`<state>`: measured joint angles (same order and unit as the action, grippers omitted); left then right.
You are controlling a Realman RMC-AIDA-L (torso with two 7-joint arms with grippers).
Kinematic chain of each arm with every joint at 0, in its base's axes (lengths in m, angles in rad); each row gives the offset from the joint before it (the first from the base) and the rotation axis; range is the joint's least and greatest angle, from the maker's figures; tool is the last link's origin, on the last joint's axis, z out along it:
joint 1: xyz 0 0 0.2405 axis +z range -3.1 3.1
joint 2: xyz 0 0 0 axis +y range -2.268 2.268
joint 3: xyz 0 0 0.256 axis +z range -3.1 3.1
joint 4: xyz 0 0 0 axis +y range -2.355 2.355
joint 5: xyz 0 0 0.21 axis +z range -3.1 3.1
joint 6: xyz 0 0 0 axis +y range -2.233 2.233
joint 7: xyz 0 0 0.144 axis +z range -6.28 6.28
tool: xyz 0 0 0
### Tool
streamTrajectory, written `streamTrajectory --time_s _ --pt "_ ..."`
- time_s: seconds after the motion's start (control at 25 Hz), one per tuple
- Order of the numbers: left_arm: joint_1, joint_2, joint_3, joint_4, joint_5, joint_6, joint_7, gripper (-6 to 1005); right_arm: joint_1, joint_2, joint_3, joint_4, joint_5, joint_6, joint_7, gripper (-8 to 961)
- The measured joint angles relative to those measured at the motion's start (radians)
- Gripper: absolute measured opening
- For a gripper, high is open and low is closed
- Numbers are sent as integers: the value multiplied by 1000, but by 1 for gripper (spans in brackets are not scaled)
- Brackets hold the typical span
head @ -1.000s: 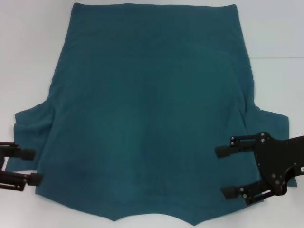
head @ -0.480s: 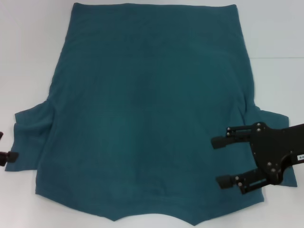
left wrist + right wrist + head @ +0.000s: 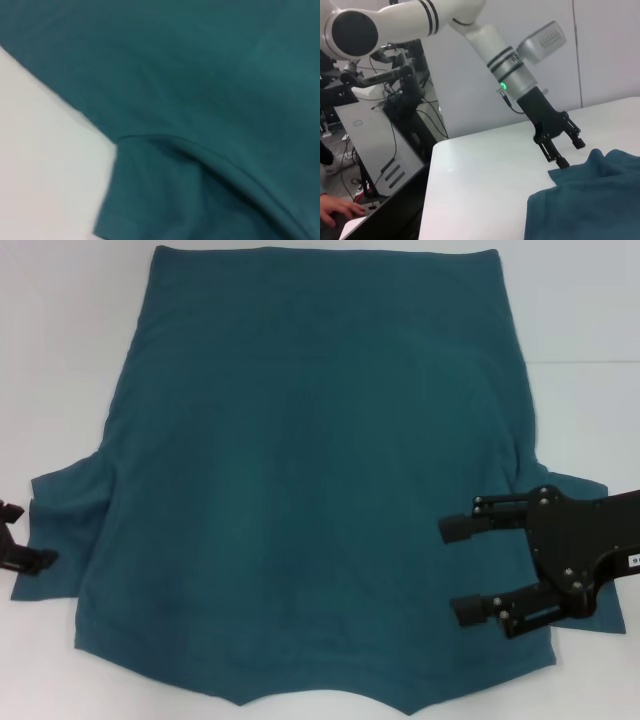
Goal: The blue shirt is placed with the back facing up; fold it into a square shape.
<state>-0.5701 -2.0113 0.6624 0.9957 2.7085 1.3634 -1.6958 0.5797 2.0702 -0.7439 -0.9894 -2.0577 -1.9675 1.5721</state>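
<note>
Blue shirt (image 3: 310,470) flat across bench (image 3: 60,360), long axis near-to-far. Right hand (image 3: 462,570) wide open above right side; left hand (image 3: 22,540) open-fingered at left sleeve edge.

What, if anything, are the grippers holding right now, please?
Nothing: the right gripper hovers open over the shirt, and the left gripper is open at its sleeve edge.

Lab; equipment rack (image 3: 375,145); cables (image 3: 427,117)
</note>
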Motion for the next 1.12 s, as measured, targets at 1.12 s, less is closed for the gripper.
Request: streamTrajectory --time_s 1.12 --pt "-95 2 14 -147 148 -207 -95 706 28 9 -6 -22 2 6 38 912"
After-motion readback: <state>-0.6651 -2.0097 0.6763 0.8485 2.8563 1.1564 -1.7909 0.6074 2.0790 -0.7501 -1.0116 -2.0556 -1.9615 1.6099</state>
